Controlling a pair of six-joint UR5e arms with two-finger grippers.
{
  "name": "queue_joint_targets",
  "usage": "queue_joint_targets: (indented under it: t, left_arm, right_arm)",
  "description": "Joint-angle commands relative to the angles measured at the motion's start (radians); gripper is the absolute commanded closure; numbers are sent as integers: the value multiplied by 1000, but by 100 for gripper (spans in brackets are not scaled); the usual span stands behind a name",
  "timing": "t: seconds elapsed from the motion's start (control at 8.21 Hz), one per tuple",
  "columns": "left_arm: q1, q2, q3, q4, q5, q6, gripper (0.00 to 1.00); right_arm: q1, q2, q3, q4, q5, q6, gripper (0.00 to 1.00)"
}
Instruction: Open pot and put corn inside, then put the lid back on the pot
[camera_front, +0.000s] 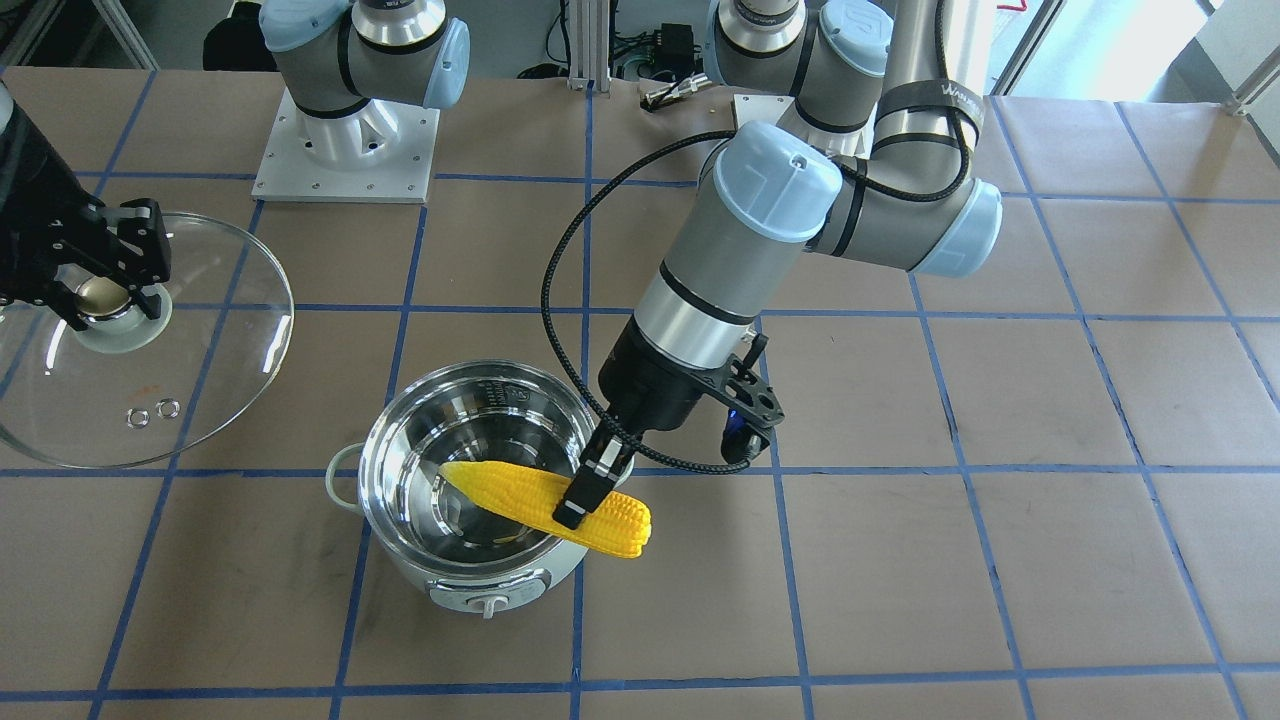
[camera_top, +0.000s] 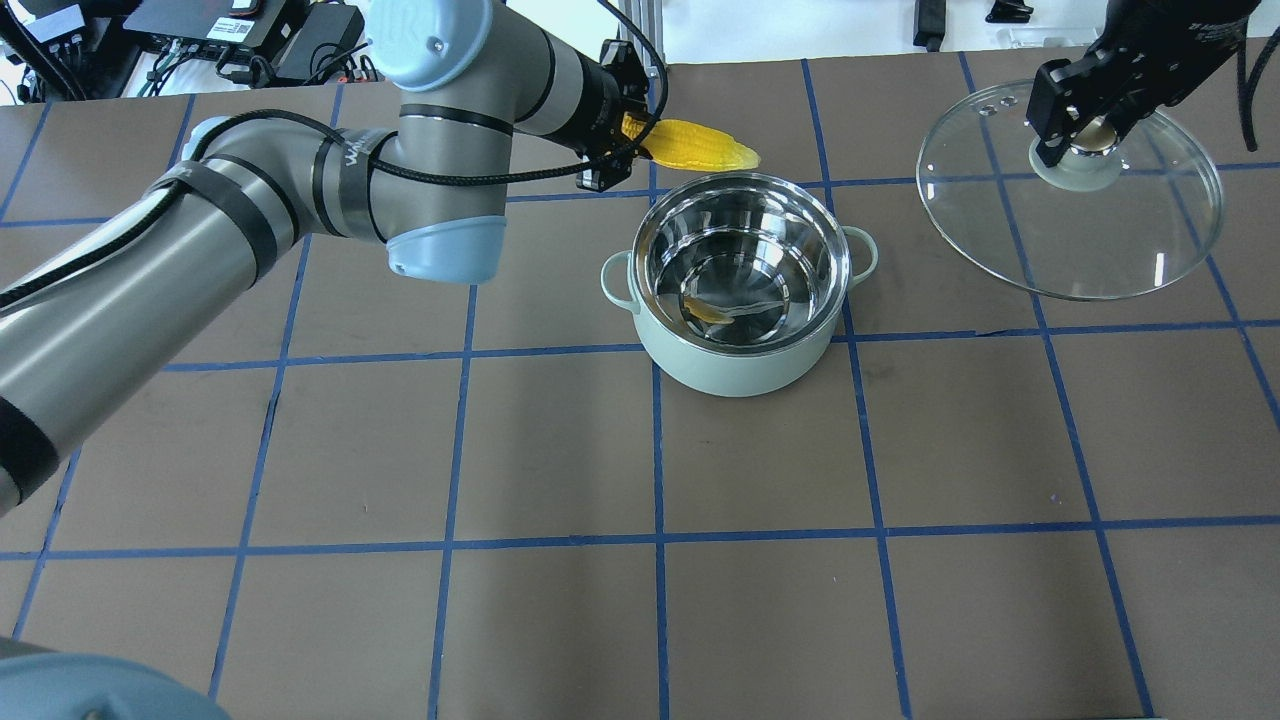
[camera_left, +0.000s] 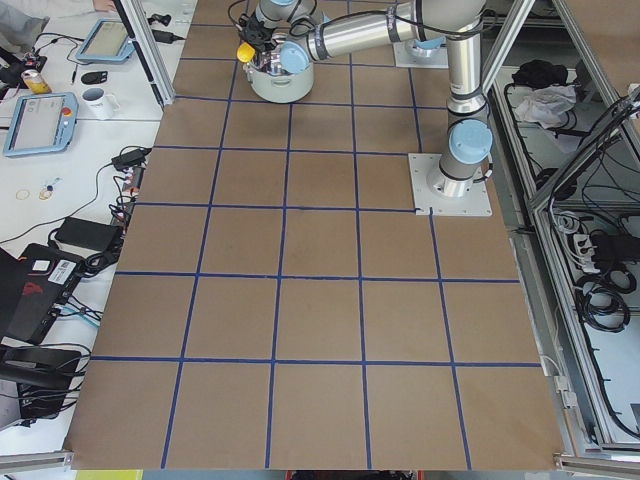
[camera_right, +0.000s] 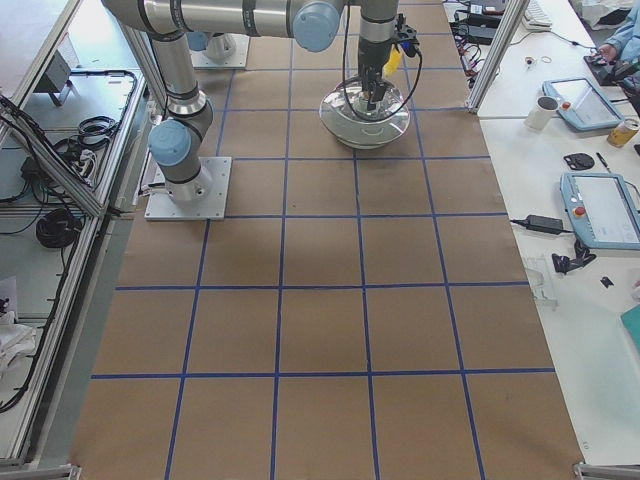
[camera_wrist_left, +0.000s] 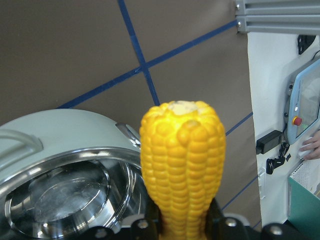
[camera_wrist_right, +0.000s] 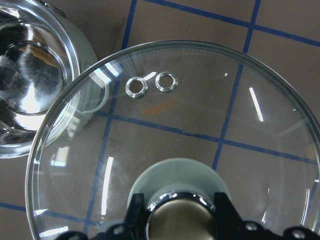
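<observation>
The table, brown paper gridded with blue tape, carries the pot, which stands uncovered near the middle. To its right the lid hangs clear of the surface, and the right gripper is clenched on its brass knob.

The left arm reaches across to the pot's far side. The left gripper grasps the corn towards its blunt end. The cob lies roughly level above the rim, long axis left to right — pointed tip over the steel bowl, blunt end jutting out past the rim on the left.

The left arm is plainly the nearer one. The cob looks about as long as the bowl is wide, so it probably needs shifting right or tipping tip-down before release.

Past the table's far edge stands a white bench with a pendant.
</observation>
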Motion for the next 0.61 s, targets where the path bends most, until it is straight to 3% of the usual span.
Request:
queue_joint_targets:
  t: [0.0, 0.49]
  left_arm:
    - [-79, -52, -1, 36, -8, -82, 100]
    - [-96, -51, -9, 30, -10, -108, 100]
  right_arm:
    - [-3, -1, 0, 0, 0, -1, 99]
    - [-2, -2, -2, -3, 0, -2, 99]
